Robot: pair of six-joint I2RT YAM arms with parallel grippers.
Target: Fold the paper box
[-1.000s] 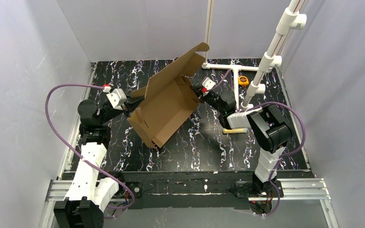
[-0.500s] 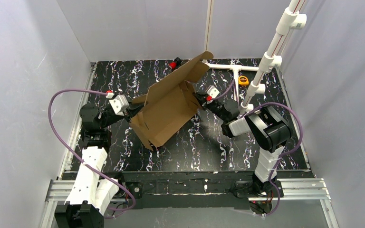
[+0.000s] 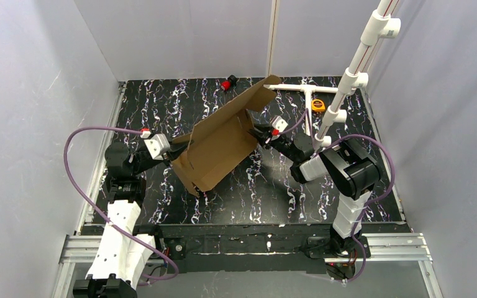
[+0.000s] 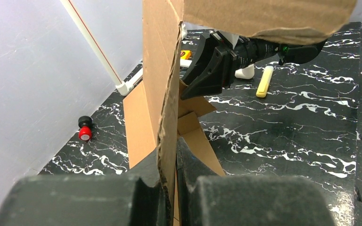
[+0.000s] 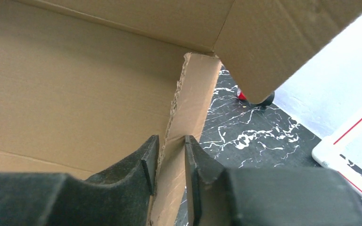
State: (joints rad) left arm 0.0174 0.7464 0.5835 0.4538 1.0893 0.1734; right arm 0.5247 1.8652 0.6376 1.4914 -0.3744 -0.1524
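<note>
The plain brown corrugated cardboard paper box (image 3: 220, 143) stands tilted on the black marbled table (image 3: 155, 105). The left gripper (image 4: 169, 160) pinches its edge. The right gripper (image 5: 171, 160) holds its jaws parted astride a flap (no hold), so the box may swing sideways.

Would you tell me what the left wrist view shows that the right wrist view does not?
Only the left wrist view: the right gripper at the far side of the paper box, a pale yellow stick lying on the table, and the left gripper shut on a cardboard edge. Only the right wrist view: the box's inner panels and a ragged flap between the parted right jaws. Both: the box, the black marbled table and a small red-capped object.
</note>
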